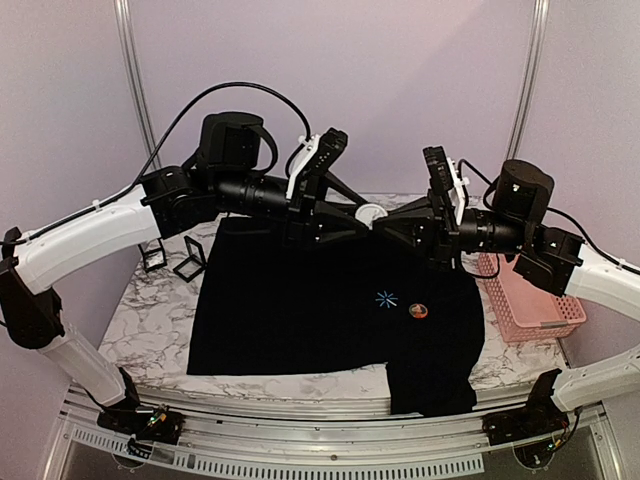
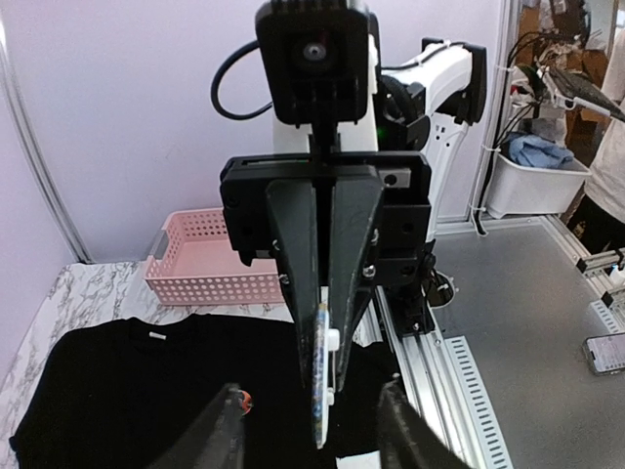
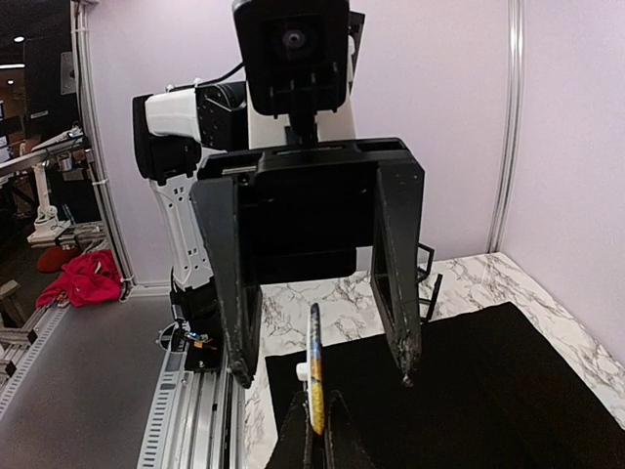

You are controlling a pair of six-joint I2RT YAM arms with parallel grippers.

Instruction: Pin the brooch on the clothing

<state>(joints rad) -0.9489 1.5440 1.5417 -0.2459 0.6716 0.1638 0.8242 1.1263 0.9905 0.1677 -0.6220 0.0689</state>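
Observation:
The clothing (image 1: 300, 310) is a black T-shirt lying flat on the marble table, with a light-blue starburst mark (image 1: 386, 298) on its front. Above the shirt the two grippers meet tip to tip. My right gripper (image 1: 392, 224) is shut on the brooch (image 1: 372, 213), a round disc that shows edge-on in the wrist views (image 3: 314, 366) (image 2: 320, 376), with a white clasp on one face. My left gripper (image 1: 352, 214) stands open, its fingers (image 3: 236, 293) on either side of the brooch and apart from it. The shirt (image 2: 117, 391) (image 3: 488, 391) lies well below both.
A small round red-orange badge (image 1: 418, 312) (image 2: 245, 399) sits on the shirt beside the starburst. A pink perforated basket (image 1: 530, 300) (image 2: 210, 259) stands at the table's right edge. Two small black frames (image 1: 175, 258) stand at the back left.

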